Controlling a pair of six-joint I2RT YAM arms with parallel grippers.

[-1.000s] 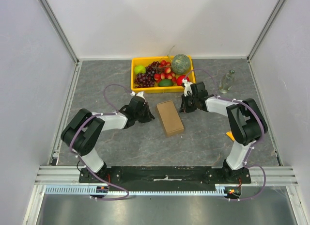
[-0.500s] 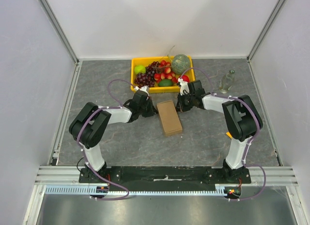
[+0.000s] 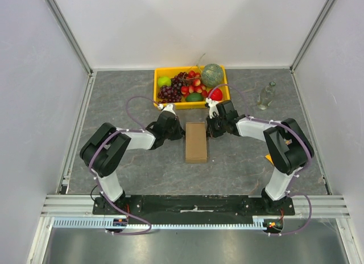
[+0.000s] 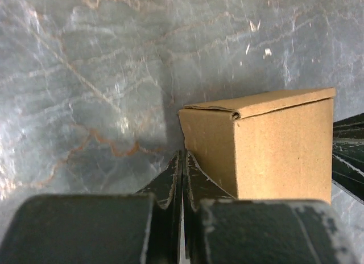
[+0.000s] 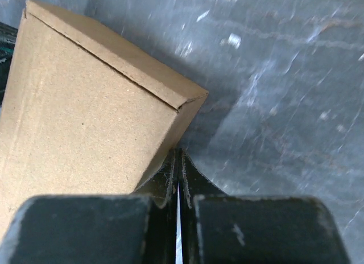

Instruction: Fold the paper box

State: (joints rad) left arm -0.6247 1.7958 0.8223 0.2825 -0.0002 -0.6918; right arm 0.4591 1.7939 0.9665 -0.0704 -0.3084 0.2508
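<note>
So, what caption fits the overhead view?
Left gripper and right gripper, both shut, flank the paper box near a fruit crate.

The paper box (image 3: 196, 141) is plain, unprinted brown cardboard. The desk (image 3: 136, 87) is grey and marbled, with rust-orange and whitish veins. The left end effector (image 4: 182, 164) and right end effector (image 5: 178, 161) are matt black with pale scuffed edges. At the desk's far edge, the crate (image 3: 156, 87) is bright yellow. It holds a green apple (image 3: 164, 81), dark purple grapes (image 3: 169, 93) and a grey-green netted melon (image 3: 211, 74). A purple cable (image 3: 129, 103) loops over the black-and-white left arm (image 3: 135, 140).
</note>
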